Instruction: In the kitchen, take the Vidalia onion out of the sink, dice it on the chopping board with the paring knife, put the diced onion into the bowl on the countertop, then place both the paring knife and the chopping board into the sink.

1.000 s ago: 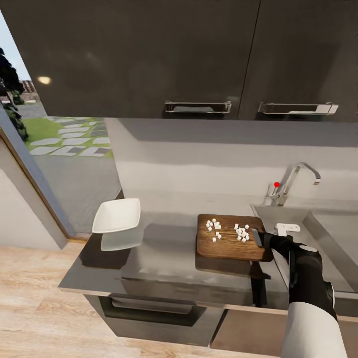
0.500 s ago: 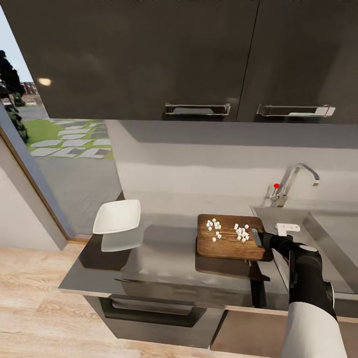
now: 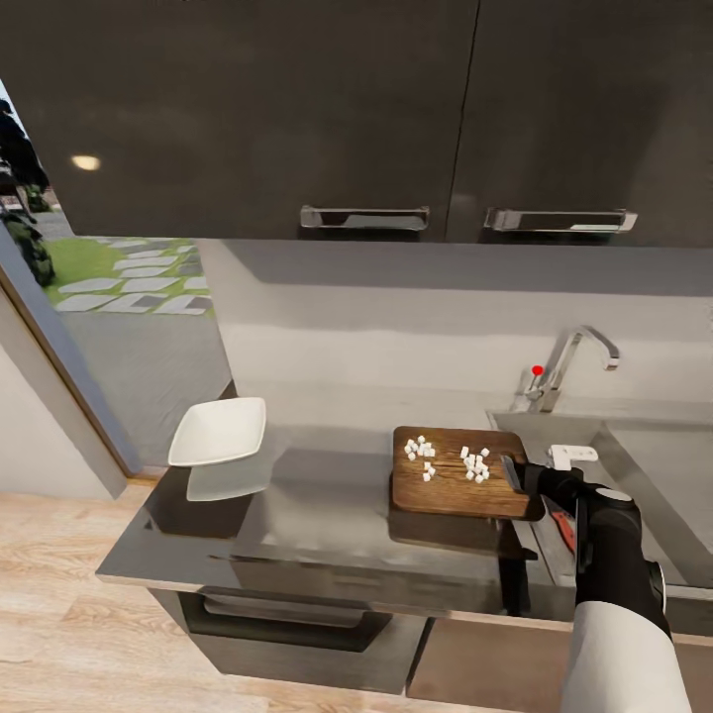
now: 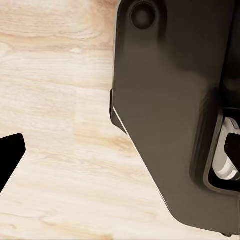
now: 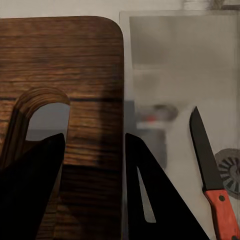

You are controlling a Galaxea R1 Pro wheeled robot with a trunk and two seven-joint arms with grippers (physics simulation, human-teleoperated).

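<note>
Grey countertop, sink at its right end. Board beside the sink, long axis across, dice on it. Right gripper straddles the handle-hole end, closed on the rim. Knife already in the sink. Bowl far left.

Head cam looks down over countertop; right wrist cam sits close above chopping board, shared w/ head; left wrist cam faces floor.

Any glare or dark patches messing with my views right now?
Head view: the countertop is glossy and mirrors the bowl; a light glints on the upper cabinet. Right wrist view: the right claw fingers are black silhouettes shading the chopping board; the paring knife reads clearly.
</note>
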